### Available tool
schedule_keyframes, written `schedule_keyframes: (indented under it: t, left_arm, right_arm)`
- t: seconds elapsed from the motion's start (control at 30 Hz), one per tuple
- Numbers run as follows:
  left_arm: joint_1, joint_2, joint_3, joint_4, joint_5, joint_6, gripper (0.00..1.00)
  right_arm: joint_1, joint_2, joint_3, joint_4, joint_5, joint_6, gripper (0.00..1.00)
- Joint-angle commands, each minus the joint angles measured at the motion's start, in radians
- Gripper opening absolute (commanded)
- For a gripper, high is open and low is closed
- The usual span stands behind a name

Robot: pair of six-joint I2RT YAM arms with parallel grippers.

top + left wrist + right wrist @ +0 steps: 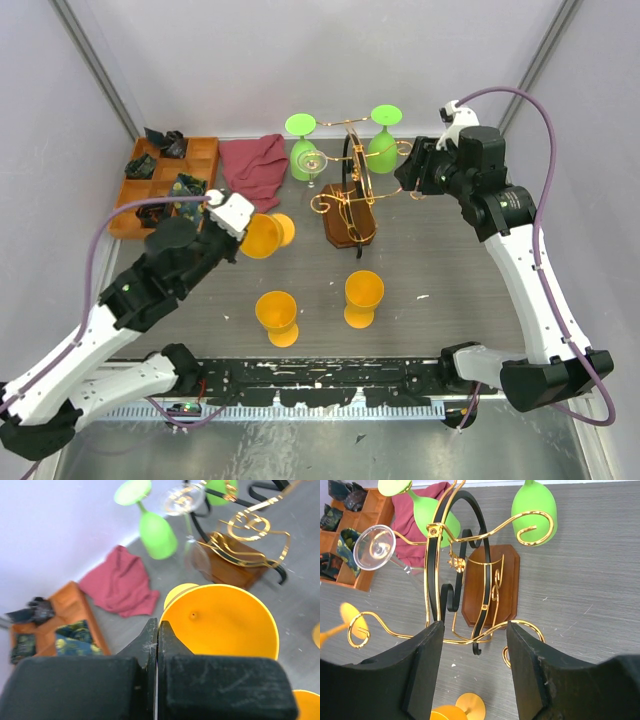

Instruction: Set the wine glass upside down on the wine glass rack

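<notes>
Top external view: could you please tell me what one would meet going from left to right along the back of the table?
Along the back: orange-brown wooden tray → red cloth → left green glass → wine glass rack → right green glass → right gripper.

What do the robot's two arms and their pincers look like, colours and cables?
Both the left arm and right arm have white shell links joined by chunky black joints. A purple cable loops along each. The left pincer and right pincer each have two flat, matte black fingers, scuffed with pale dust. No markings show on the fingers.
</notes>
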Motion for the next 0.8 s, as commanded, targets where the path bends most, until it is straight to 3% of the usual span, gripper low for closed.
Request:
schedule_keyframes:
  t: [0.0, 0.13, 0.2, 0.3, 0.5, 0.77]
  left_arm:
    - [-0.003, -0.062, 0.045, 0.059, -0.187, 0.126, 0.0]
    - [-0.002, -0.068, 0.047, 0.215, -0.205, 0.253, 0.0]
    - [-0.003, -0.044, 0.056, 0.335, -0.201, 0.311, 0.0]
    - [-0.003, 0.04, 0.099, 0.501, -0.145, 0.439, 0.0]
    - [-0.004, 0.215, 0.138, 0.841, -0.003, 0.705, 0.0]
    - [-0.003, 0.319, 0.112, 1.167, 0.169, 0.766, 0.0]
  right_arm:
    - [0.006, -0.02, 0.021, 0.082, -0.001, 0.031, 0.59]
    - [0.006, -0.007, 0.061, 0.091, -0.052, 0.046, 0.6]
    - [0.006, 0.004, 0.079, 0.108, -0.1, 0.078, 0.66]
    - [0.006, 0.036, 0.102, 0.16, -0.203, 0.175, 0.72]
    - [0.008, 0.101, 0.116, 0.329, -0.386, 0.415, 0.73]
    - [0.026, 0.161, 0.234, 0.411, -0.416, 0.505, 0.74]
